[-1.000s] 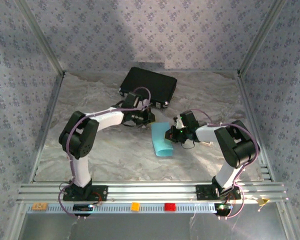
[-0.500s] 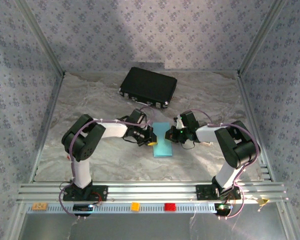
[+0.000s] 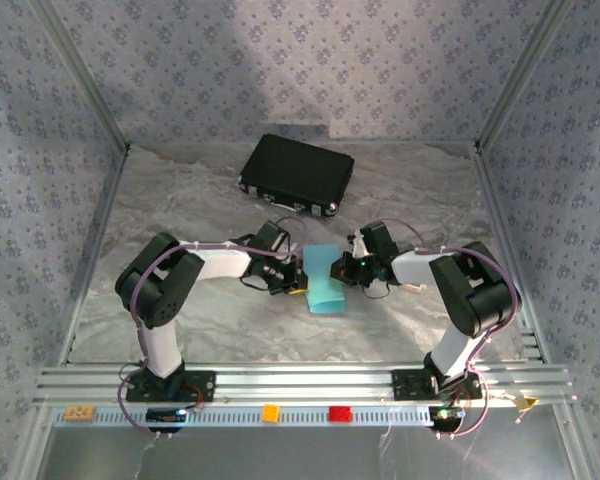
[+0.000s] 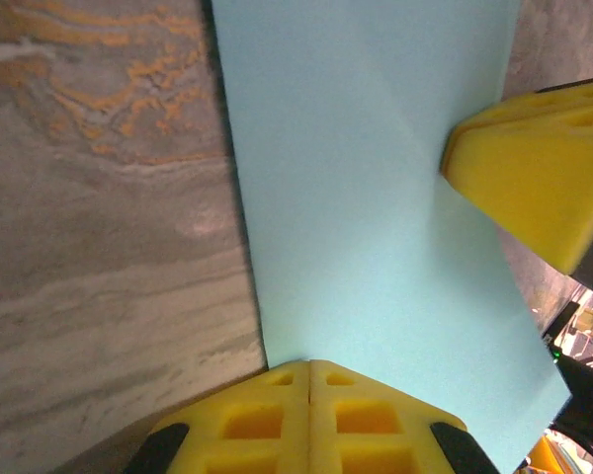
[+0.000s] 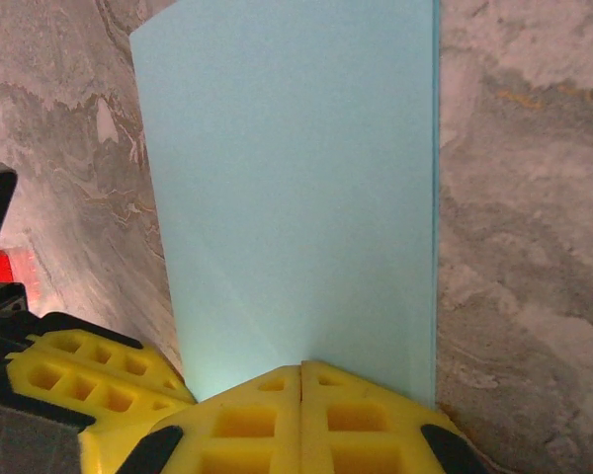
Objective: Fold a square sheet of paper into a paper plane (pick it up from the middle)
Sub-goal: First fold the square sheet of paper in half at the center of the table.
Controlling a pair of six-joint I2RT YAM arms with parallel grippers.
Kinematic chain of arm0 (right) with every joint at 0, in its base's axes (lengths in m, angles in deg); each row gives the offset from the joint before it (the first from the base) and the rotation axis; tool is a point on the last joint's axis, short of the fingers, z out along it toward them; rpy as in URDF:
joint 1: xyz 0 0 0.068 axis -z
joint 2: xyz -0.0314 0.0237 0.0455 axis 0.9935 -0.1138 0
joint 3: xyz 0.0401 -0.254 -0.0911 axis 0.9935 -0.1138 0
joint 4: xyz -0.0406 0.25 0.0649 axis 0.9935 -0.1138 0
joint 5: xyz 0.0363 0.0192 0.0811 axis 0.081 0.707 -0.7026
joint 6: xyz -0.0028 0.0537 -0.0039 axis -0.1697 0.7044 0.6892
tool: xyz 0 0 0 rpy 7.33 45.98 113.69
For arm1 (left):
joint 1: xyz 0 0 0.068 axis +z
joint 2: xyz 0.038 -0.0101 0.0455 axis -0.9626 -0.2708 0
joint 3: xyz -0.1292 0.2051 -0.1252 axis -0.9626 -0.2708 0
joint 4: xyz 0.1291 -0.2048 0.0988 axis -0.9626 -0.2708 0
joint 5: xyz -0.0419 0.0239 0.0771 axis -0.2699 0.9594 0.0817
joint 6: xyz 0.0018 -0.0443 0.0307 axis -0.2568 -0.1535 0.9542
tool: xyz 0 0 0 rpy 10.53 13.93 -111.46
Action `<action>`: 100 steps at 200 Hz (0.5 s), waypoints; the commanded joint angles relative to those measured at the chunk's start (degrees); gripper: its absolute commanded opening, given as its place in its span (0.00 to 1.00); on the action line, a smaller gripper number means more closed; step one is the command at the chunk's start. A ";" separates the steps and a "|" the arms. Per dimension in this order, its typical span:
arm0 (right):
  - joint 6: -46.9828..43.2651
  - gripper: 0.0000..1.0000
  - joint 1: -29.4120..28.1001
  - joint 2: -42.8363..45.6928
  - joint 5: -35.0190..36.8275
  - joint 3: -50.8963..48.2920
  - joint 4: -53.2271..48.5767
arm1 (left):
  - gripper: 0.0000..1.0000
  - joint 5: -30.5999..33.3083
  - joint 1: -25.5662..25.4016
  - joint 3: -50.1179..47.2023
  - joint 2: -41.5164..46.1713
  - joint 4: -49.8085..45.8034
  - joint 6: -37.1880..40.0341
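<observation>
In the top view the left gripper point(image 3: 296, 284), fingers together, now touches the left edge of the square sheet of paper point(image 3: 326, 288), having come down from beside the black case point(image 3: 298, 172) at upper centre. The folded sheet lies flat at frame centre. The right gripper point(image 3: 341, 270), also closed, stays at its right edge.

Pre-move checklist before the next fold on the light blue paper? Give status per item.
1. The left gripper is shut: ok.
2. The right gripper is shut: ok.
3. Both tips sit at opposite long edges of the light blue folded paper sheet: ok.
4. Paper lies on the marbled grey table: ok.
5. The black rectangular case is apart from the paper, at the far side: ok.
6. Paper pinched between fingers or merely pressed down: cannot tell.
</observation>
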 commanded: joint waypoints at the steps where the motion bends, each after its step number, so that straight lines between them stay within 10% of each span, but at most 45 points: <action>1: 0.00 0.00 0.36 -1.71 5.07 -2.81 -8.35 | 0.00 -1.90 -0.20 -0.10 4.31 0.84 -2.46; 100: 0.09 0.00 0.37 -2.12 5.00 -2.90 -8.06 | 0.00 -6.22 -2.67 -3.19 -0.21 9.67 -7.86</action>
